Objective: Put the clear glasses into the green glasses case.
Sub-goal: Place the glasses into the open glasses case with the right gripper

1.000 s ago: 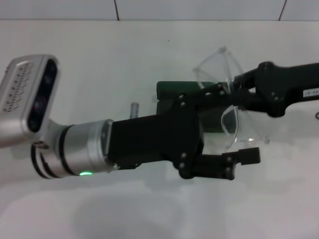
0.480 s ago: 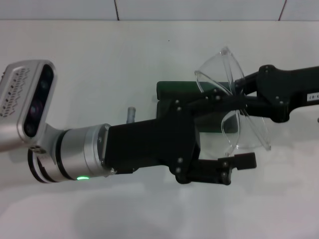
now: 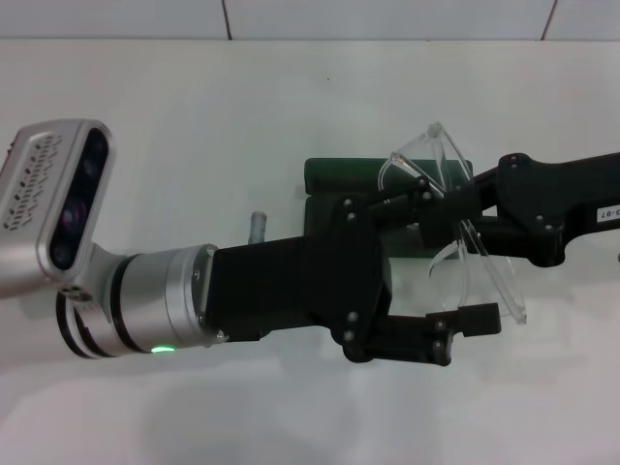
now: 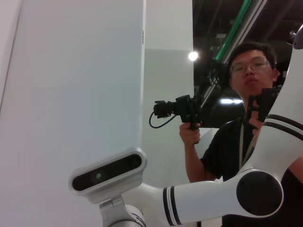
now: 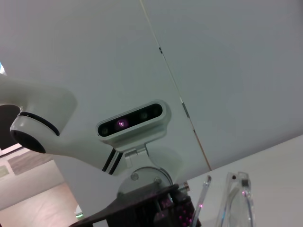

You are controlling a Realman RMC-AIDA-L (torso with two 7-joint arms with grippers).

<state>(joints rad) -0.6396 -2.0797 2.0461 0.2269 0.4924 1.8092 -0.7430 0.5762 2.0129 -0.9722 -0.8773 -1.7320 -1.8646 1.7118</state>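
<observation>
Right end effector (image 3: 455, 199) reaches in from the right, clenched on the clear glasses (image 3: 465, 232), holding them above the green case (image 3: 344, 184). Left end effector (image 3: 465, 257) stretches level across the white surface (image 3: 194, 116), fingers spread wide, over the case.

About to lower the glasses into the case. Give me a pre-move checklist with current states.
1. Clear glasses held by right gripper: ok.
2. Glasses over the green glasses case: ok, they overlap its right end in the head view.
3. Case open: cannot tell, the left arm hides most of it.
4. Left gripper open: ok.
5. Left gripper out of the drop path: not ok, it sits over the case beside the glasses.
</observation>
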